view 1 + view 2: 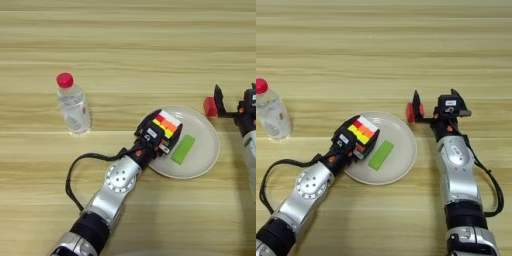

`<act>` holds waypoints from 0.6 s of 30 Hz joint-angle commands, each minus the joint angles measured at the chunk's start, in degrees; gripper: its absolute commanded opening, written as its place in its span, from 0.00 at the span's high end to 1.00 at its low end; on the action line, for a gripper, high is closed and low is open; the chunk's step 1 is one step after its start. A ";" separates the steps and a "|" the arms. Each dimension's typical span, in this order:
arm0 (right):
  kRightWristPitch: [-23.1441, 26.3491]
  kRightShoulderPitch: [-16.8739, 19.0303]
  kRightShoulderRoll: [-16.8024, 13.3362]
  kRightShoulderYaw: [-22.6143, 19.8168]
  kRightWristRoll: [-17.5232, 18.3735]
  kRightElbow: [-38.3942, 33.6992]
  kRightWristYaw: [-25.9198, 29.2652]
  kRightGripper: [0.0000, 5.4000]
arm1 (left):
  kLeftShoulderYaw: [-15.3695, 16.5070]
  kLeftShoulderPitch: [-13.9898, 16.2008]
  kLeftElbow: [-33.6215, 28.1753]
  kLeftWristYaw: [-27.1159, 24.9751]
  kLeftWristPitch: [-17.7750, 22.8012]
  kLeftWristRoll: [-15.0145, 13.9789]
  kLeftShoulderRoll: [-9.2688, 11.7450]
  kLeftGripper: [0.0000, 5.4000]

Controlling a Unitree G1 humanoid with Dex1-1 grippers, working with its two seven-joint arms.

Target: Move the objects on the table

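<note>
Nearest the robot, both silver forearms reach up over the wooden bench (386,45), the left one trailing a black cable that loops on the wood. The left claw (358,139) is letting go of the puzzle cube (362,132), its black fingers opening at the cube's near sides. The cube sits tilted over the left part of a pale round plate (406,131), its striped face of red, orange and yellow turned upward; whether it touches the plate cannot be told. On the plate just right of the cube lies a flat green block (381,154), slanted with its far end to the right.

To the right of the plate, the right claw (437,102) stands with its two black fingers spread apart, one at the left and one at the right. A small red block (410,113) lies on the wood just beside the plate's far right rim, below the left finger, which hovers clear above it.

Farther out, well to the left, the water bottle (73,107) stands upright with its red cap on, apart from both claws.
</note>
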 commanded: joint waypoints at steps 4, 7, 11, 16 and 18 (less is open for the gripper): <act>-0.35 -0.09 0.00 0.03 -0.13 -0.22 -0.17 0.00 | 0.04 -1.14 0.72 0.49 -0.01 0.11 -3.91 0.16; -0.38 -0.14 0.01 0.02 -0.17 -0.06 -0.23 0.00 | 0.21 -1.09 -0.13 0.68 -0.21 0.10 -3.51 0.11; -0.42 -0.15 -0.02 0.00 -0.19 0.00 -0.24 0.00 | 0.99 -0.68 -2.83 1.05 -0.86 -0.50 -2.91 0.02; -0.35 -0.10 -0.04 -0.01 -0.15 -0.07 -0.19 0.00 | 2.57 0.43 -8.07 1.00 -1.10 -2.18 -2.47 0.00; -0.36 -0.11 -0.02 0.02 -0.14 -0.05 -0.14 0.00 | 3.15 1.05 -10.43 1.10 -0.95 -2.84 -2.42 0.00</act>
